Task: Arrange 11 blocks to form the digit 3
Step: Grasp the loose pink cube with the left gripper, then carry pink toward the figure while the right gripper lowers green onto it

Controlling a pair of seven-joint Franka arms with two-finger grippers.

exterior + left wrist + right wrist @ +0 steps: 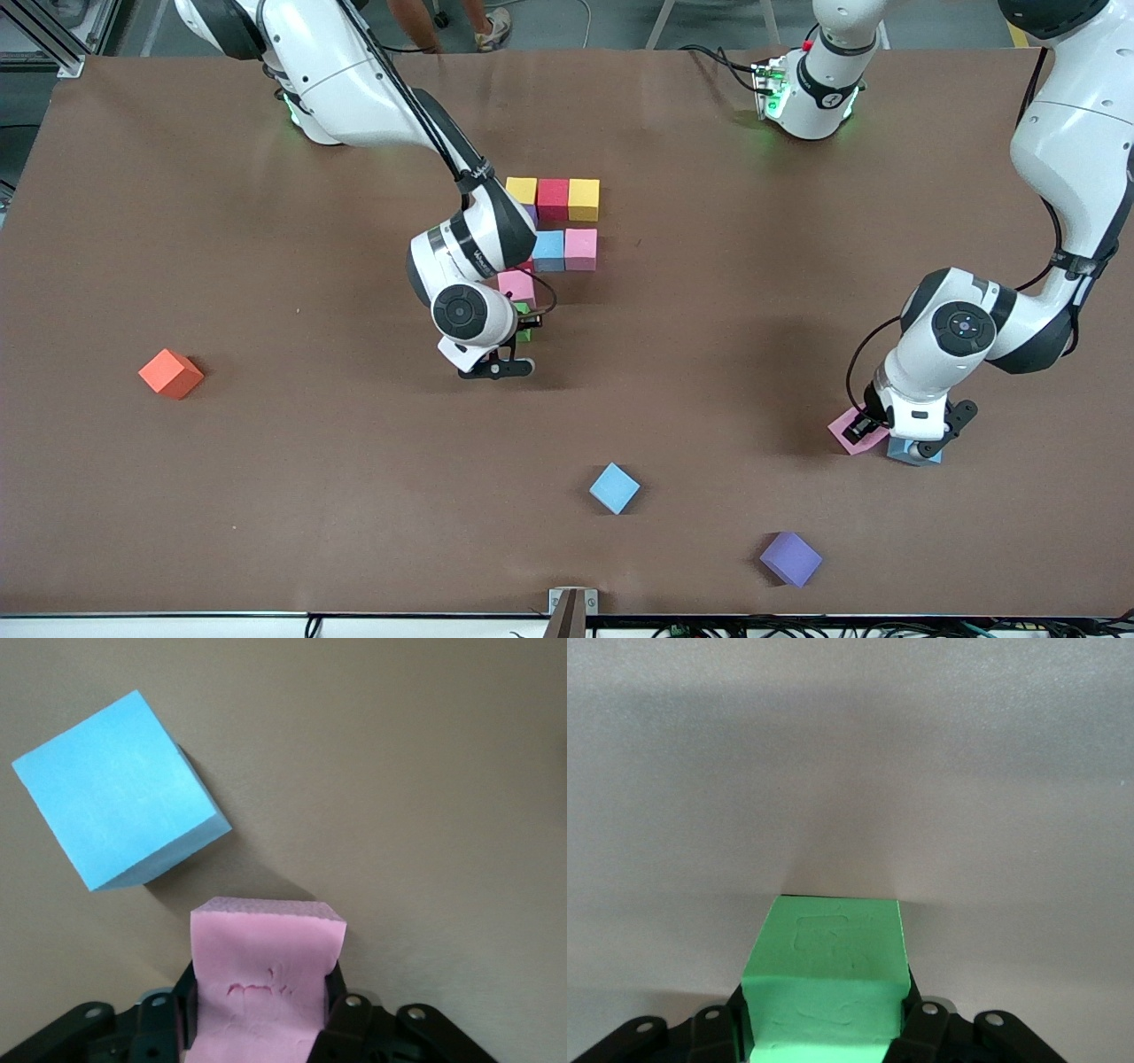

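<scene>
My right gripper [523, 326] [824, 1023] is shut on the green block [524, 321] [826, 979], held low beside a pink block [516, 285] of the partly built digit 3. That figure shows a yellow [521, 189], red [553, 198] and yellow [584, 198] row, then a light blue [548, 250] and a pink block [580, 248]; my right arm hides other parts. Toward the left arm's end, my left gripper [868, 431] [261, 1014] is shut on a pink block [849, 433] [264, 979], which stands beside a light blue block [911, 452] [115, 802].
A loose light blue block [614, 487] and a purple block [790, 558] lie near the table's front edge. An orange cube [171, 373] sits alone toward the right arm's end. Bare brown table [292, 496] lies between them.
</scene>
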